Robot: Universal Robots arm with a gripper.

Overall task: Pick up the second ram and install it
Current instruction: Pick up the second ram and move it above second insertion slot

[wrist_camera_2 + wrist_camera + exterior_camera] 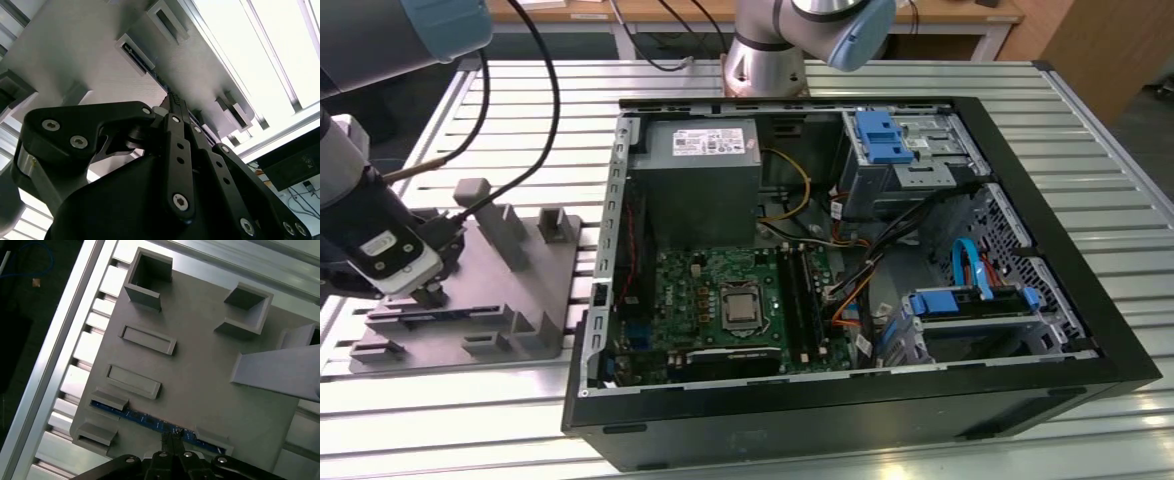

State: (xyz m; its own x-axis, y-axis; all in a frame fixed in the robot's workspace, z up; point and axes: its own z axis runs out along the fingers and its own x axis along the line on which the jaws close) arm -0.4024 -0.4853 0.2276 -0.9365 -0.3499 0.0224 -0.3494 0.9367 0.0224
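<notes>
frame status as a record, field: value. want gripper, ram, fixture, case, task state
gripper: down at the grey fixture, outside the case, on the exterior view's left
second ram: lying along one edge of the fixture between its small blocks, with the gripper tip at about its middle
grey fixture: on the slatted table, beside the computer case
computer case: open, green board exposed
task state: ram in the fixture, not in the board
</notes>
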